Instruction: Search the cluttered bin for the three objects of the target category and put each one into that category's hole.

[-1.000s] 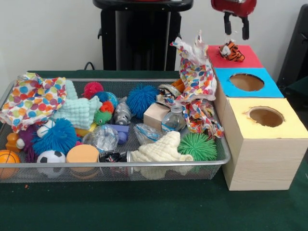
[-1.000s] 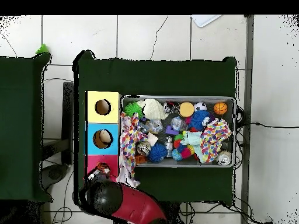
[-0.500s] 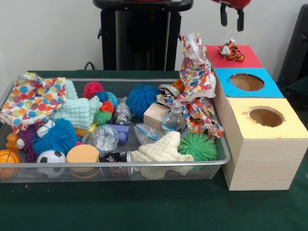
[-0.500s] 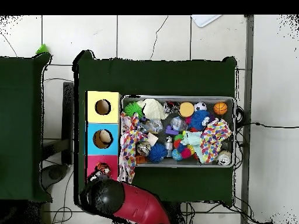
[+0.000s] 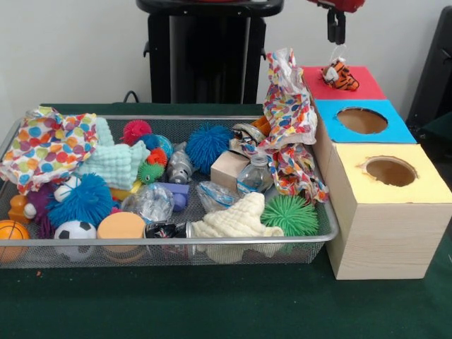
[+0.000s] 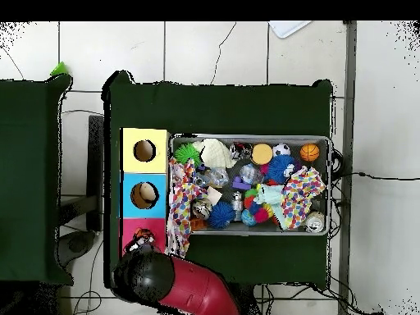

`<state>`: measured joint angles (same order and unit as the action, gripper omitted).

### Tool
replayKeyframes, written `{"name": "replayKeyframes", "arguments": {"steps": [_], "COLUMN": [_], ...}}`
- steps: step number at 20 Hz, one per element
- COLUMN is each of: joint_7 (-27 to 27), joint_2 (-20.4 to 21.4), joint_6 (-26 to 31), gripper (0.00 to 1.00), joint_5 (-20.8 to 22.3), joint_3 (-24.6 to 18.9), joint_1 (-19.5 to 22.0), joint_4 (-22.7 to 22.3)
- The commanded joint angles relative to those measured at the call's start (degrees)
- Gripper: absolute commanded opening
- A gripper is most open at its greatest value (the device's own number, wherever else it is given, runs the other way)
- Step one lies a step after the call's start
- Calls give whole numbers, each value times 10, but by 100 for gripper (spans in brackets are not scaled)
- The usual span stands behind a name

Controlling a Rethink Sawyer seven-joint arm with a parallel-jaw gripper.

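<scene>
I see the small orange-and-black striped plush tiger lying on top of the red-topped box, the farthest of three wooden boxes lined up beside the wire mesh bin. The gripper hangs above the tiger, clear of it and holding nothing; both dark fingers show at the top edge, pressed together, so it is closed. The tiger sits on the lid, not down in it, and I see no hole in the red top, either because the toy covers it or because it has snagged at the rim; I judge it may need a push. The blue-topped box and the yellow-topped box both show open round holes. A polka-dot cloth drapes over the bin's corner against the boxes, likely dragged up from the clutter.
</scene>
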<state>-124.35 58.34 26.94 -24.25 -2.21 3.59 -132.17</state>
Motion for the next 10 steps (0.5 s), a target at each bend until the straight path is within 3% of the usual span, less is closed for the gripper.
{"name": "replayKeyframes", "arguments": {"steps": [1,10], "joint_7": [-114,-118], "joint_2": [-35,-68], "joint_6": [-74,-195], "gripper": [0,0], "joint_5": [-35,-51], "joint_3": [-15,-100], "joint_1": [6,53], "joint_4": [16,-34]}}
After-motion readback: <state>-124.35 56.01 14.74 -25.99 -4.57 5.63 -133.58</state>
